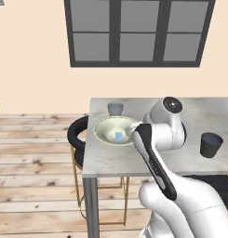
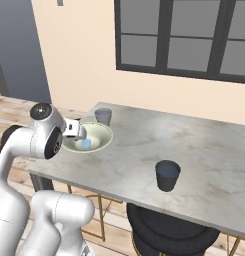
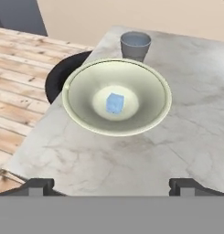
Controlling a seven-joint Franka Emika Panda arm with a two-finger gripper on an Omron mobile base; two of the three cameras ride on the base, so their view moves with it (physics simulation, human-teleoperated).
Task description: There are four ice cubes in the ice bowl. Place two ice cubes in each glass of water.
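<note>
The ice bowl (image 3: 73, 106), wide and cream-green, sits near the table's left end and holds one pale blue ice cube (image 3: 115, 103) at its bottom. The same bowl (image 1: 99, 126) (image 2: 107, 135) and ice cube (image 1: 118, 136) (image 2: 86, 144) show from the base. One glass of water (image 3: 135, 45) (image 1: 115, 109) (image 2: 103, 116) stands just behind the bowl. The other glass (image 1: 211, 145) (image 2: 167, 175) stands well to the right. My gripper (image 3: 113, 186) hovers on the near side of the bowl, open, its fingertips (image 3: 39, 185) wide apart with nothing between them.
The grey marble table (image 1: 110, 162) (image 2: 214, 150) has its left edge close to the bowl. A black round stool (image 1: 76, 135) (image 3: 57, 77) stands at that end, and another (image 2: 169, 231) under the front edge. Wooden floor lies beyond.
</note>
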